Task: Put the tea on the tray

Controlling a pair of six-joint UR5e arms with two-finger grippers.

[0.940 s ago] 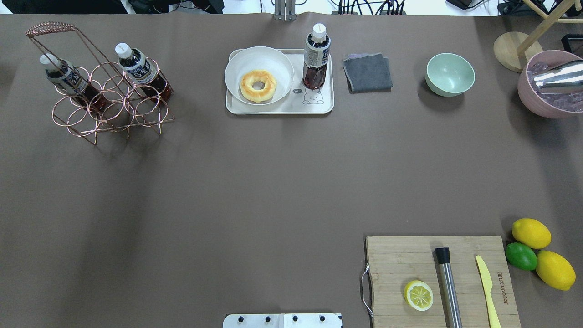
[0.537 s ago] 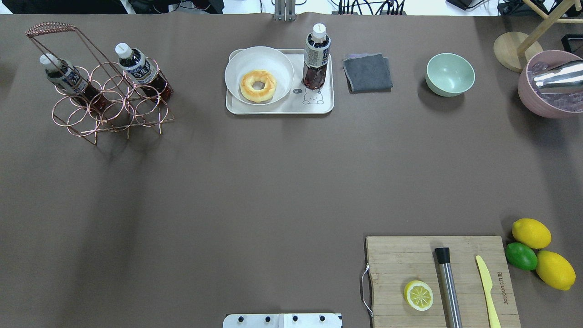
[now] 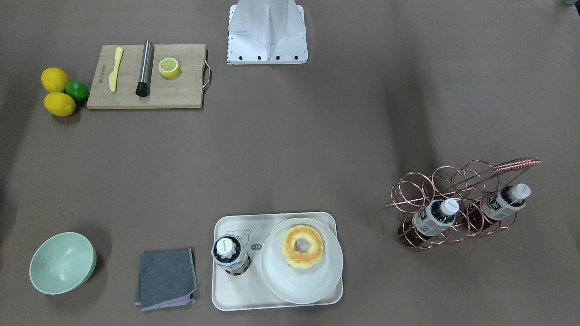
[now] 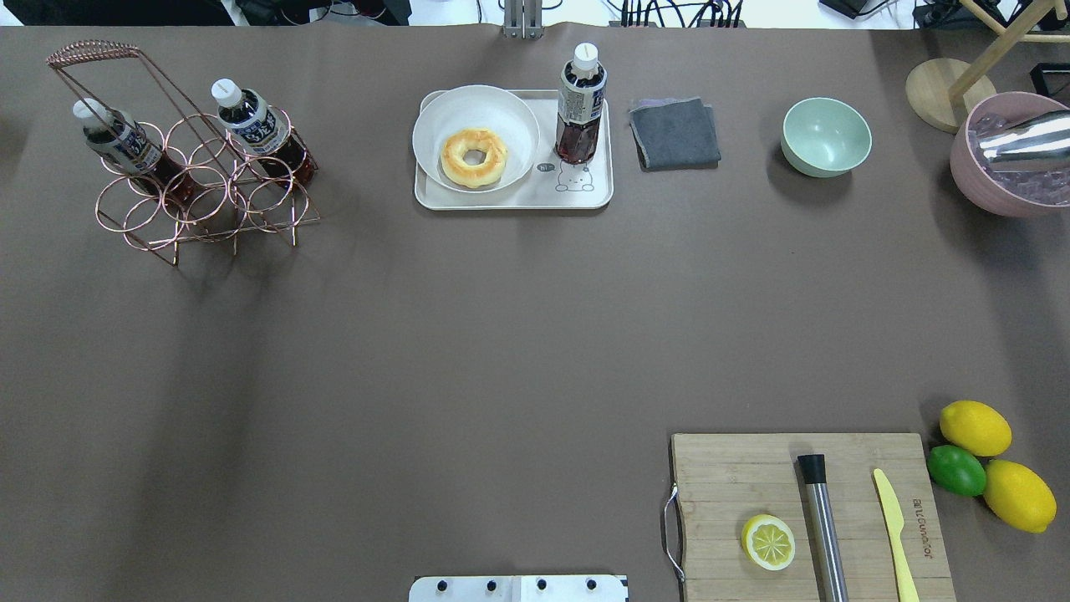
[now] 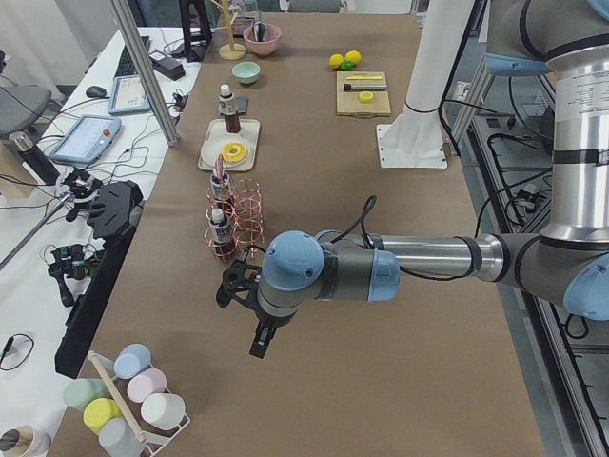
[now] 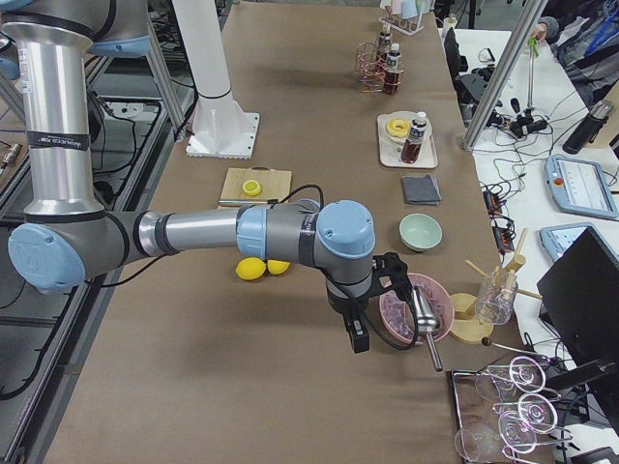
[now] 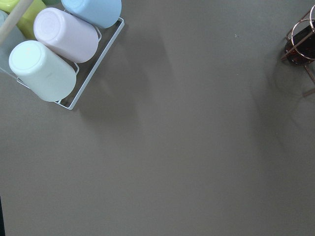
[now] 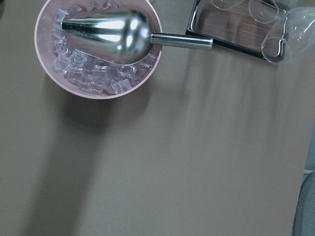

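One tea bottle (image 4: 579,104) stands upright on the cream tray (image 4: 595,197), to the right of the plate; it also shows in the front view (image 3: 231,256) on the tray (image 3: 235,296). Two more tea bottles (image 4: 124,140) (image 4: 252,119) lean in the copper wire rack (image 4: 201,201) at the far left. My left gripper (image 5: 259,345) hangs over bare table near the rack, seen only in the left side view. My right gripper (image 6: 358,338) hangs beside the pink ice bowl, seen only in the right side view. Both are open.
A white plate with a donut (image 4: 474,156) fills the tray's left. A grey cloth (image 4: 675,132), green bowl (image 4: 826,135) and pink ice bowl with a metal scoop (image 8: 98,49) lie to its right. A cutting board (image 4: 807,514) and lemons (image 4: 975,427) sit near right. Pastel cups (image 7: 54,44) lie far left.
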